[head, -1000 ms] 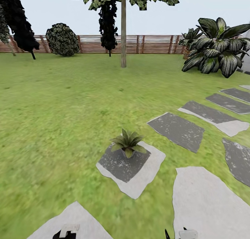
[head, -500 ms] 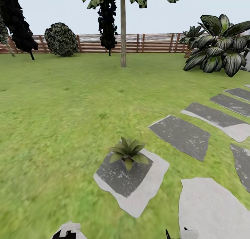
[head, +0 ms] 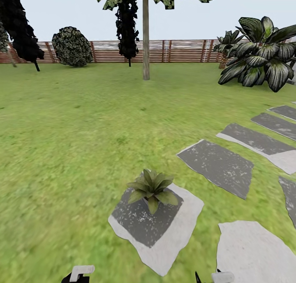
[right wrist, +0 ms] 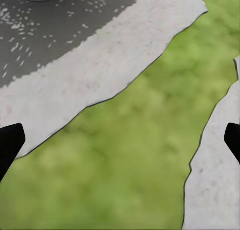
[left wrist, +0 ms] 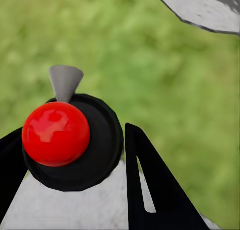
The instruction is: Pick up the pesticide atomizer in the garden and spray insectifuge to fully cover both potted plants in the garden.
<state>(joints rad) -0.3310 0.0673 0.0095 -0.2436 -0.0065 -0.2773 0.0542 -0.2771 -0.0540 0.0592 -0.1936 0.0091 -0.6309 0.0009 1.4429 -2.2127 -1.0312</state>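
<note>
Atomizer: lower left of the left wrist view, gripped by the left hand.
Plant: lower centre of the head view, on a stone.
Right hand: spread wide, empty.
Fence: along the top.

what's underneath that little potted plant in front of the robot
The potted plant stands on a flat grey stepping stone set in the lawn. Its leaves hide the pot's base.
</note>
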